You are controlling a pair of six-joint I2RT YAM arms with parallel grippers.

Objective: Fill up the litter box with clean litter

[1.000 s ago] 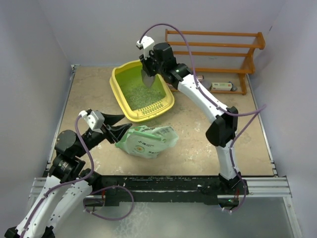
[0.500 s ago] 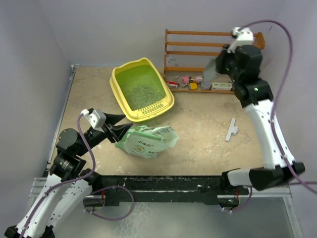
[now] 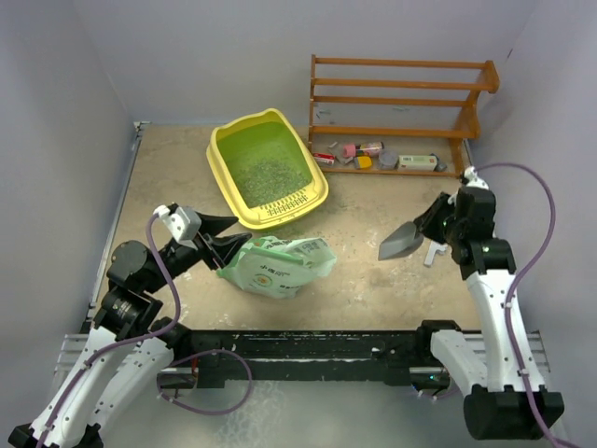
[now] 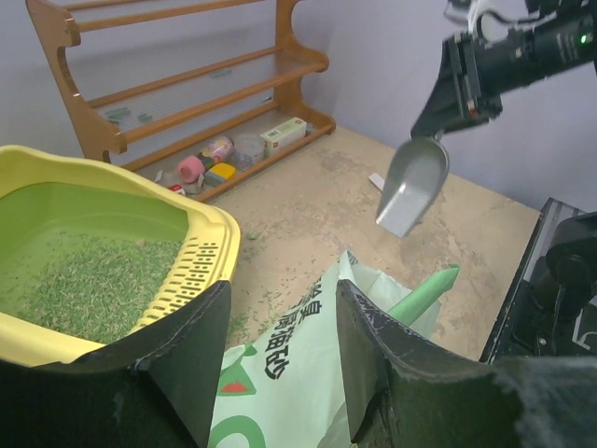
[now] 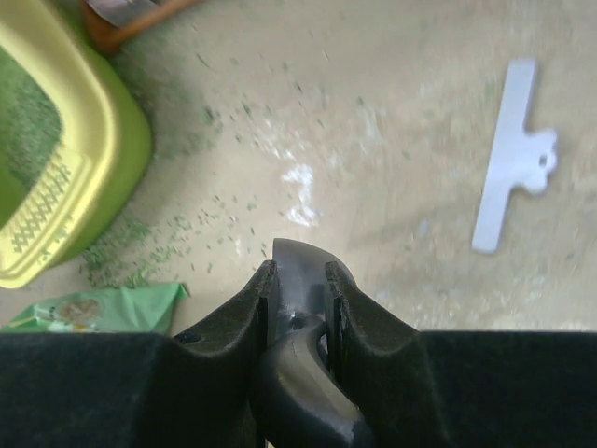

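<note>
Setting the scoop down on the bench is the step in hand, judging by how things lie. The litter box sits at the far left of the bench, slotted grille end facing the near edge. A thin, patchy bed of clean litter covers only part of its green floor, so the fill looks well short of done. Loose granules lie scattered on the bench just beside the grille end.

The right tool hangs above the bench near the right edge, well apart from the box, its fingers pressed together on the dark handle of a grey scoop. The scoop tilts bowl-down toward the middle of the bench; it carries nothing. A white clip lies flat on the bench close by.

The litter bag lies on its side toward the near edge, left of centre. The left tool is at the bag's left end with its fingers spread, pale-green plastic showing between them. Whether the pads touch the bag I cannot tell.

The next move likely calls for lowering the scoop onto the bench and letting go of it.
</note>
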